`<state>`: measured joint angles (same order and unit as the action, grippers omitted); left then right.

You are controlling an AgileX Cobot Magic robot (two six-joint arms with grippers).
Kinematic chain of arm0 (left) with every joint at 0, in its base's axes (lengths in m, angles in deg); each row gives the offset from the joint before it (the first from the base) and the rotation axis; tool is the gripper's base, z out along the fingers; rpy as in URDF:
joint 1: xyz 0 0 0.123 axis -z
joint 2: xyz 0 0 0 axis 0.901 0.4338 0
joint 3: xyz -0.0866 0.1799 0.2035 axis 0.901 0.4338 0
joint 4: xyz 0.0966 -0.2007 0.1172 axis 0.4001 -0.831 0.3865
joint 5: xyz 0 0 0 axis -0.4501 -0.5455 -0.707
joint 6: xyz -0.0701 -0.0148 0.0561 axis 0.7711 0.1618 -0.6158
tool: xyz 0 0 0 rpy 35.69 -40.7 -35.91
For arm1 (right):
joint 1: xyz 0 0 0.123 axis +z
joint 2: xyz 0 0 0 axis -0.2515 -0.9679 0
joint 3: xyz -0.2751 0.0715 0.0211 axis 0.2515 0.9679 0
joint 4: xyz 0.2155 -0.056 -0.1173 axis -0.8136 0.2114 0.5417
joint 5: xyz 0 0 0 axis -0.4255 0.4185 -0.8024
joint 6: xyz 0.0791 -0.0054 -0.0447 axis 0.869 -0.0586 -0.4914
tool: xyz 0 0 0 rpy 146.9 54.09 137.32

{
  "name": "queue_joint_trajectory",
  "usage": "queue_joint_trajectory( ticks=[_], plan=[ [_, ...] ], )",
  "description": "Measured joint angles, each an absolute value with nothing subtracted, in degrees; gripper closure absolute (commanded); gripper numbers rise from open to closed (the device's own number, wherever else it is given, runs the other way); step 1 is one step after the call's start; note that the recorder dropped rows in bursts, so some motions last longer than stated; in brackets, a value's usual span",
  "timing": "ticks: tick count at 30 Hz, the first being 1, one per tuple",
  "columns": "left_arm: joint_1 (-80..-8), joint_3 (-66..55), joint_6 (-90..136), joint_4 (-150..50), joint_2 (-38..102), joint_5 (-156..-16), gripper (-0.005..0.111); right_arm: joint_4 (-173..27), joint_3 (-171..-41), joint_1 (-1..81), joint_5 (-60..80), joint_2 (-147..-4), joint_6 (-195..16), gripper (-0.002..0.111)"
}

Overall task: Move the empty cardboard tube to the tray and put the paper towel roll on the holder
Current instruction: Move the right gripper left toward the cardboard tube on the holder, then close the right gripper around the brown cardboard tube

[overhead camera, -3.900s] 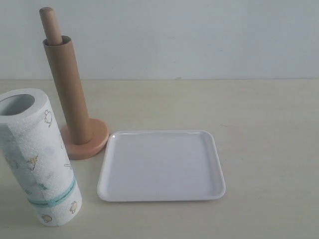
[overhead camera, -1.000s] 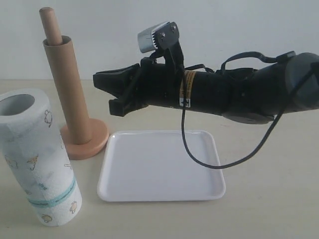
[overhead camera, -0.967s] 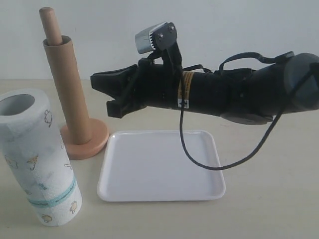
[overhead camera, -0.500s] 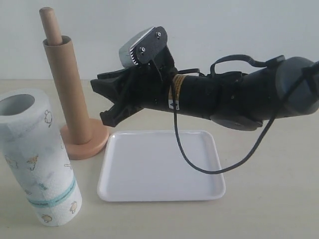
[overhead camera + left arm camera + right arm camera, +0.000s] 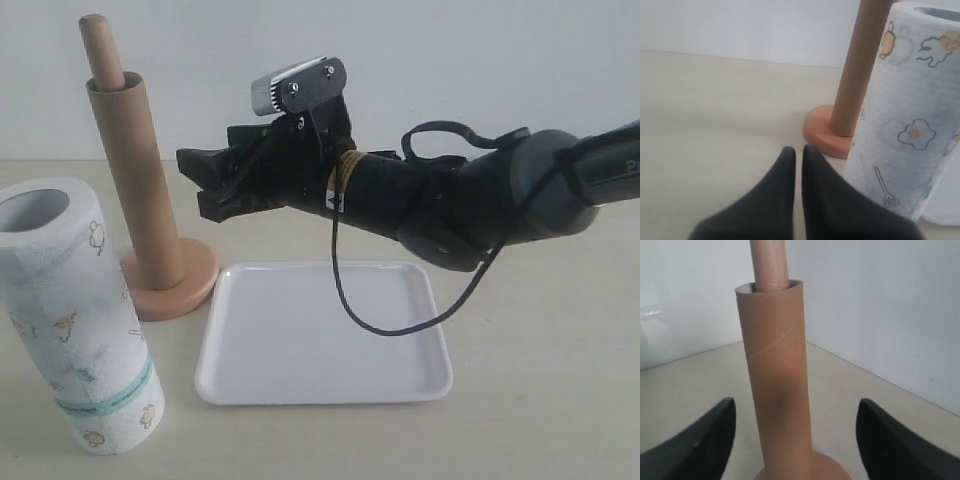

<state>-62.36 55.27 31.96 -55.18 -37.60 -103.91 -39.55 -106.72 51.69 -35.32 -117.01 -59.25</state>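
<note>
The empty cardboard tube [image 5: 135, 180] stands upright over the holder's dowel [image 5: 97, 45], down on the round peach base [image 5: 185, 285]. My right gripper [image 5: 195, 183] is open in mid-air just right of the tube, apart from it. In the right wrist view the tube [image 5: 777, 370] rises between the spread fingers [image 5: 705, 440], with the dowel [image 5: 769, 262] poking out of its top. The paper towel roll [image 5: 75, 320] stands upright at the front left. The white tray [image 5: 320, 335] lies flat with nothing on it. My left gripper [image 5: 799, 150] is shut on nothing, in mid-air near the roll [image 5: 905, 115].
The right arm stretches over the far part of the tray, its cable [image 5: 385, 325] hanging down to it. A pale wall runs along the back of the beige table [image 5: 540, 320]. In the left wrist view the holder base [image 5: 822, 132] sits just behind the roll.
The right arm came in from the right and reached left. Its open gripper has come a long way, close to the tube, rolled and risen slightly. Tube, roll and tray have not moved.
</note>
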Motion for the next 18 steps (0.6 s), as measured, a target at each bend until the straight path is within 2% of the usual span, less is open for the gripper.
queue_joint_trajectory(
  ticks=[3,18],
  plan=[
    [-62.4,55.3,32.0,-55.2,-37.6,-103.9,0.103,-38.7,-109.3,51.7,-35.3,-119.5,-57.8,0.026],
    [-62.4,55.3,32.0,-55.2,-37.6,-103.9,0.103,-38.1,-125.3,55.1,-33.6,-132.1,-55.5,0.026]
  ],
)
